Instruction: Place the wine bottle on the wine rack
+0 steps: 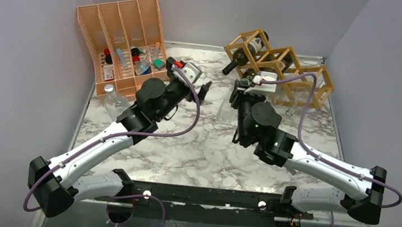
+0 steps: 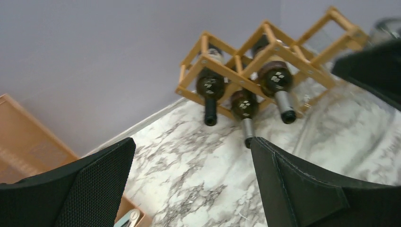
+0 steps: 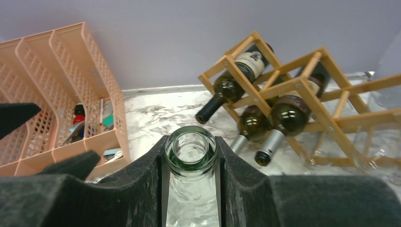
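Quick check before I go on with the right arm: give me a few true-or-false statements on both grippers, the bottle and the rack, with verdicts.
1. The right gripper is shut on the neck of a clear glass bottle. True.
2. The left gripper grips a bottle as well. False: its jaws stand wide open with nothing between them.
3. The wine rack holds nothing. False: three dark bottles lie in its cells, necks pointing towards the arms.
4. The clear glass bottle has an open mouth, with no cork or cap. True.
5. The clear glass bottle lies in a cell of the wine rack. False: it is in the right gripper, in front of the rack and apart from it.
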